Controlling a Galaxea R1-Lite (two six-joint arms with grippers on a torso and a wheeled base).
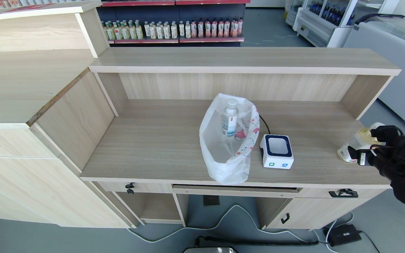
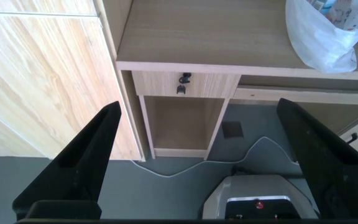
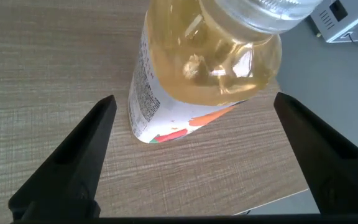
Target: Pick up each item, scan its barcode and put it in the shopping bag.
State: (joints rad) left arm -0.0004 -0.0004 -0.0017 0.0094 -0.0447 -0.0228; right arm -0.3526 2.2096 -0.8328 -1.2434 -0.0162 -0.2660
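One white-capped bottle (image 1: 230, 117) already stands in the shopping bag (image 1: 207, 147), so the yellow-drink bottle (image 1: 355, 144) (at the tabletop's (image 1: 153, 147) right end) is being picked. The right tool (image 3: 194, 102), spread, flanks it untouched. Next: advance, pinch, carry to the scanner (image 1: 276, 150).

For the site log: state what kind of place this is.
Probably a shop checkout: a barcode scanner beside a shopping bag on the wooden counter, shelves of bottled drinks behind.

Black right end effector (image 1: 368, 144) — wedge-shaped fingers (image 3: 67, 168), looped cables (image 1: 378, 148).
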